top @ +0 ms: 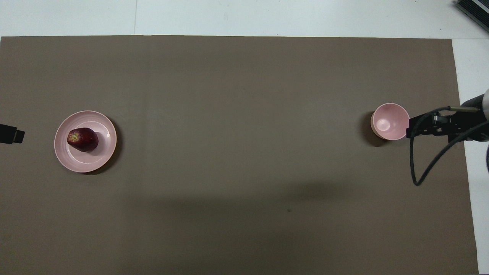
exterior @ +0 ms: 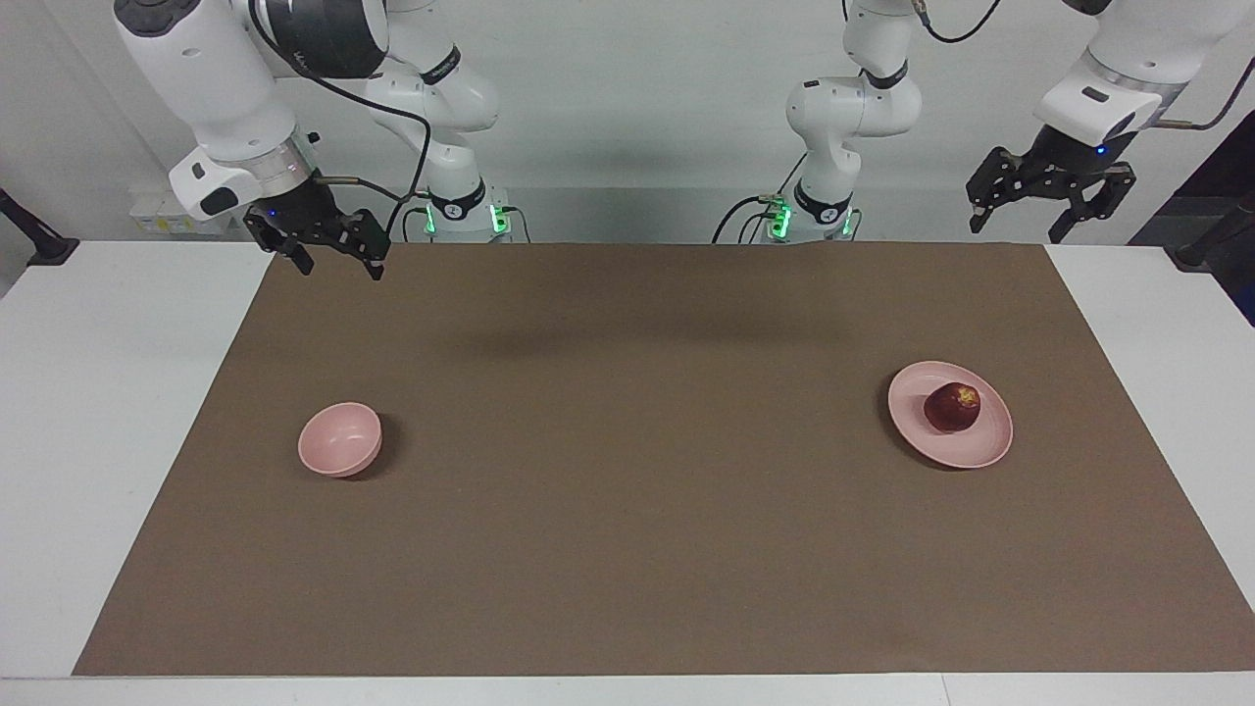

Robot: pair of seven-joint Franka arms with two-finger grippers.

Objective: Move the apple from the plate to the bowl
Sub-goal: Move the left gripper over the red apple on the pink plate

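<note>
We count one dark red round apple (exterior: pixel 952 407) on one flat pale pink plate (exterior: pixel 990 443), one deep pale pink bowl (exterior: pixel 339 439), and two raised grippers, left gripper (exterior: pixel 1016 223) and right gripper (exterior: pixel 339 265), both with fingers spread and holding nothing.

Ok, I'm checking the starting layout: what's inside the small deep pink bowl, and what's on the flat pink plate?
The small deep pink bowl holds nothing. The flat pink plate carries the dark red apple; the patch under the apple is hidden.

No legible txt, labels, brand marks or nos. anywhere; a dark band on the right arm (exterior: pixel 324 39) carries lettering too small to read.
</note>
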